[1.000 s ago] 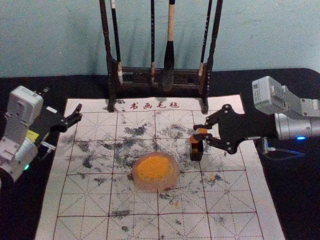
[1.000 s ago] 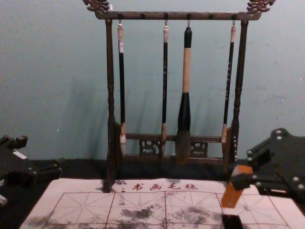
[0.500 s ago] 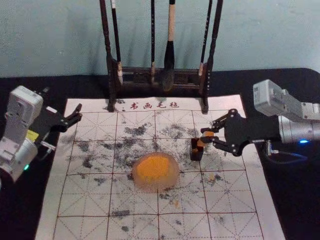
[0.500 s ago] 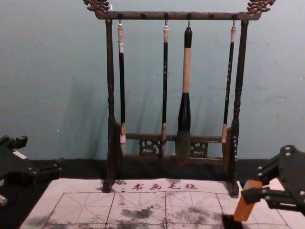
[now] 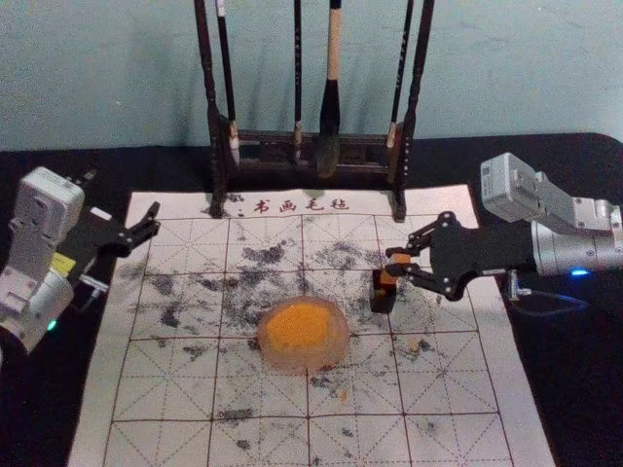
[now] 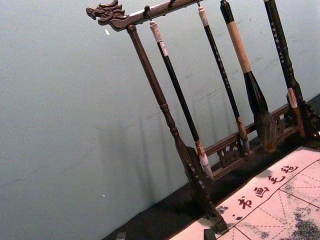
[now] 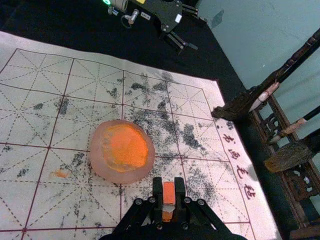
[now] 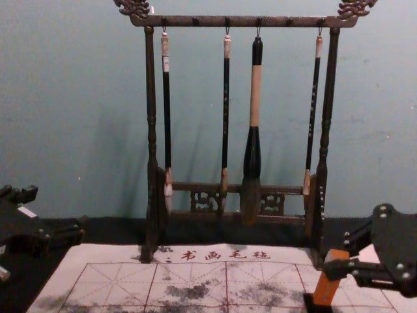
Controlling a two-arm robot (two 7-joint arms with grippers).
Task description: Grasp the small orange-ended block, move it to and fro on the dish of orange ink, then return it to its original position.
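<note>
My right gripper [image 5: 397,265] is shut on the orange block [image 5: 390,275] at the right of the mat. In the right wrist view the gripper [image 7: 168,185] pinches the block [image 7: 169,196] between both fingers. The block [image 8: 329,282] leans slightly in the chest view, its lower end at the small black holder [image 8: 314,306]; how deep it sits is hidden. From the head view the holder [image 5: 383,300] stands to the right of the round orange ink dish [image 5: 303,362]. My left gripper [image 5: 153,222] is parked open at the mat's left edge.
A dark wooden brush rack [image 5: 216,161] with several hanging brushes stands at the mat's back edge. The white gridded mat [image 5: 165,389] carries black smudges and a few orange spots. Black cloth [image 5: 560,370] surrounds it.
Over the last second my right gripper has lowered the block to the black holder, shifting right and then slightly back left. The left arm has stayed still.
</note>
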